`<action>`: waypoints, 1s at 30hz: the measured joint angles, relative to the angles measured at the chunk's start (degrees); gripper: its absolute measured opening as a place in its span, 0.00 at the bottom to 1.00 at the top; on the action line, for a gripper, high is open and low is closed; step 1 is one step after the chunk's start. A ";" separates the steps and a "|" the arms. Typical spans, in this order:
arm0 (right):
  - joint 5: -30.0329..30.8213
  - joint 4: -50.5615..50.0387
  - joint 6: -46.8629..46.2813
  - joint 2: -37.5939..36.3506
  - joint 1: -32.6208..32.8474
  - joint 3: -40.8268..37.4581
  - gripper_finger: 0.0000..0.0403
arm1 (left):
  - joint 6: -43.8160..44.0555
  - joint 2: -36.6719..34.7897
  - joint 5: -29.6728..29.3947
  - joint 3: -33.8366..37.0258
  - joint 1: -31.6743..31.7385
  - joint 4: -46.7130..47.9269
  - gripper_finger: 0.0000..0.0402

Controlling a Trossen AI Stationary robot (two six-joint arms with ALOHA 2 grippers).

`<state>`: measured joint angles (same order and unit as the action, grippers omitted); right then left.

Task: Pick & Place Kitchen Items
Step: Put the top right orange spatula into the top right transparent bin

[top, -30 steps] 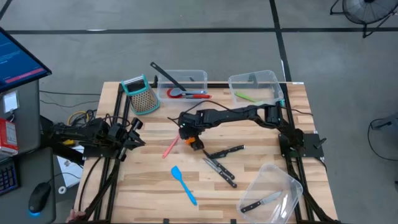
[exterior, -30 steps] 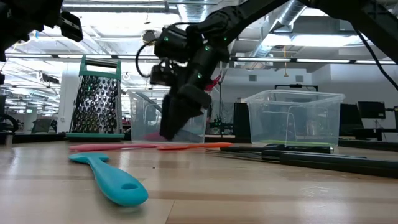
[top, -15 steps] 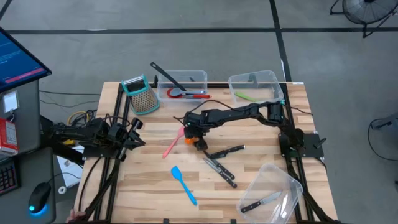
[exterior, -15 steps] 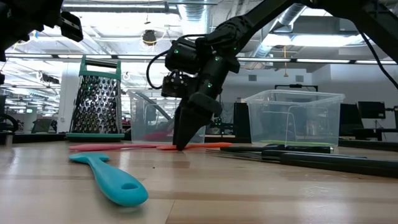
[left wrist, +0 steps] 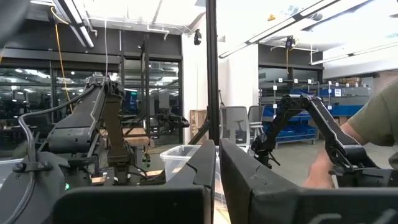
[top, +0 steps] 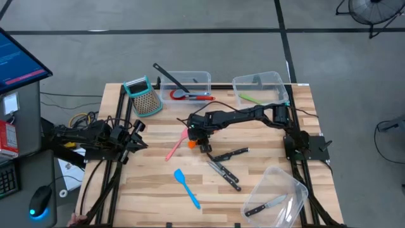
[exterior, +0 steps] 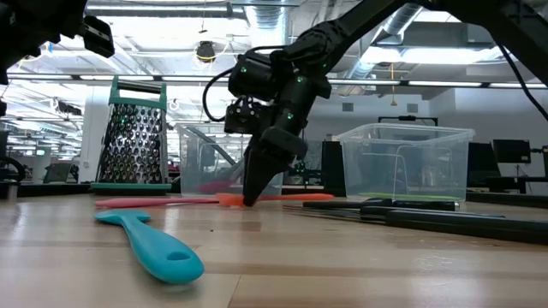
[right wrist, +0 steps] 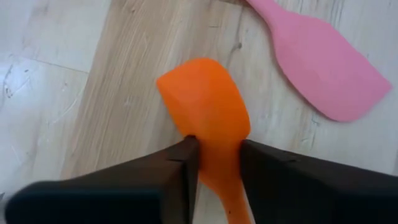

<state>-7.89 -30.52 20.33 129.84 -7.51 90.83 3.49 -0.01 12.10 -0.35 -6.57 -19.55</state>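
An orange spatula [right wrist: 205, 102] lies flat on the wooden table near its middle, beside a pink spatula [right wrist: 323, 62]. My right gripper [right wrist: 214, 146] reaches in from the table's right side [top: 193, 138] and is shut on the orange one. A blue spatula [top: 187, 187] lies toward the near edge, and black-handled knives [top: 224, 163] lie to the right of the orange spatula. My left gripper [top: 140, 136] waits shut above the table's left edge, touching nothing. My right gripper pinches the orange spatula between its two fingers where the head narrows into the handle [right wrist: 214, 158]. The fingers come steeply from above and lie across the spatula. The spatula rests on the table [exterior: 231, 200]; its handle is hidden behind the gripper.
A teal-framed grater [top: 144, 96] stands at the far left. Two clear bins stand at the far edge: one [top: 201, 78] holds a red-headed spatula and a black ladle, the other [top: 261, 81] a green utensil. A tipped clear bin [top: 281, 183] with a knife lies near right.
My right gripper has come down from above the table until its fingertips reached the tabletop at the orange spatula. Its wide-open fingers have then shut on the spatula's neck. The spatula still lies on the table.
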 joint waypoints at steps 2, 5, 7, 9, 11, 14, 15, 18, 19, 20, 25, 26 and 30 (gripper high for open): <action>0.24 -0.02 -0.04 0.00 0.14 0.00 0.20 | 0.00 0.00 -0.01 0.01 0.01 0.00 0.02; 0.83 0.11 -0.47 -0.08 0.87 0.00 0.18 | 0.00 0.00 -0.01 0.01 0.01 0.00 0.02; 1.05 -0.11 -0.56 -0.23 1.40 0.47 0.17 | 0.00 0.00 -0.01 0.01 0.00 0.00 0.02; 1.49 -0.63 -0.63 -0.25 1.80 1.48 0.17 | 0.00 0.00 -0.02 -0.01 0.00 0.00 0.02; 1.61 -1.88 -0.64 -0.08 2.06 3.20 0.17 | 0.00 0.00 -0.02 0.01 0.00 0.02 0.02; 1.61 -4.56 -0.63 0.38 2.10 6.53 0.16 | 0.00 0.00 0.00 0.01 0.00 0.01 0.02; 1.66 -4.55 -0.40 0.58 2.13 7.42 0.15 | 0.00 0.00 0.00 0.01 0.00 0.02 0.02; 1.33 -3.41 -0.73 0.48 2.00 9.93 0.02 | 0.00 0.00 0.00 0.00 0.00 0.00 0.02; 1.36 -3.57 -0.80 0.21 2.08 10.73 0.00 | 0.00 0.00 -0.02 0.01 0.00 0.00 0.02; 0.35 -4.69 -0.89 -0.38 2.12 11.29 0.01 | 0.00 0.00 -0.02 0.01 0.00 0.02 0.02; -0.83 -5.49 -0.88 -4.43 2.75 14.76 0.01 | 0.00 0.00 0.00 0.00 0.00 0.00 0.02; -0.85 -5.01 -0.90 -5.44 2.61 14.96 0.01 | 0.00 0.00 0.01 0.01 0.00 0.01 0.02; -0.66 -7.47 -0.89 -7.21 1.76 14.90 0.00 | 0.00 0.00 0.00 -0.01 0.00 -0.03 0.02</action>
<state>-8.56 -37.99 19.44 122.63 -5.75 105.73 3.49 -0.01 12.10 -0.36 -6.57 -19.59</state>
